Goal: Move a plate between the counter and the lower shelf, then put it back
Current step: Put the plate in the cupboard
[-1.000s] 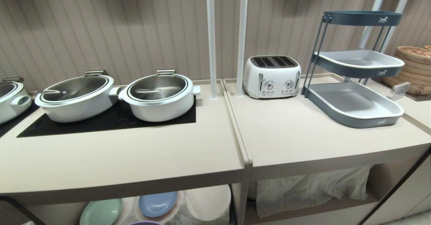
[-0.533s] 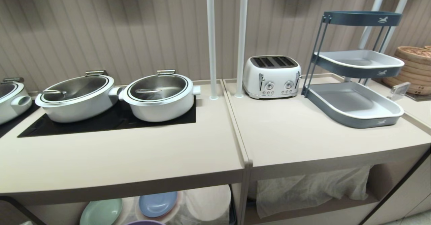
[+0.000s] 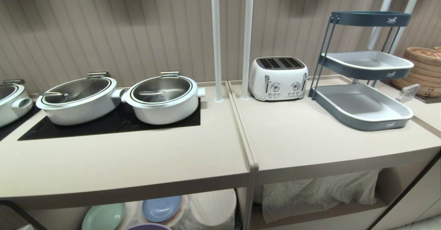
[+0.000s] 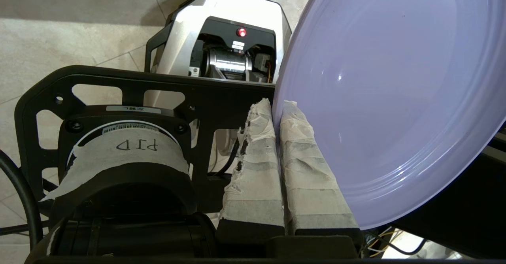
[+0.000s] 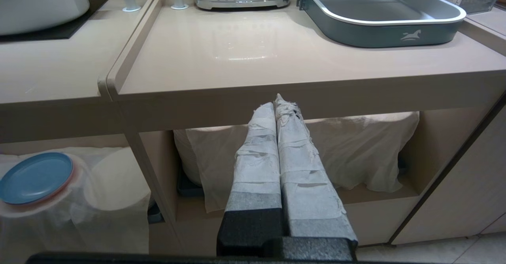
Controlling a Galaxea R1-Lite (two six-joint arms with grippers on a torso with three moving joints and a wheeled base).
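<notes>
The lilac plate [image 4: 387, 98] hangs tilted, edge up, over my own base and the tiled floor. My left gripper [image 4: 275, 106] is shut on its rim, with one taped finger on each face. In the head view only a sliver of the plate [image 3: 148, 227] shows at the bottom edge, below the counter [image 3: 137, 161]. Neither arm shows in that view. My right gripper [image 5: 275, 102] is shut on nothing and sits low in front of the counter's front edge, facing the lower shelf [image 5: 379, 195].
Two white pots [image 3: 162, 99] stand on the black cooktop [image 3: 103, 126]. A white toaster [image 3: 278, 78] and a blue-grey tiered rack [image 3: 361, 106] stand on the right section. A mint-green plate [image 3: 103, 217] and a blue plate [image 3: 161, 208] lie below, and white cloth [image 3: 320, 192] fills the shelf.
</notes>
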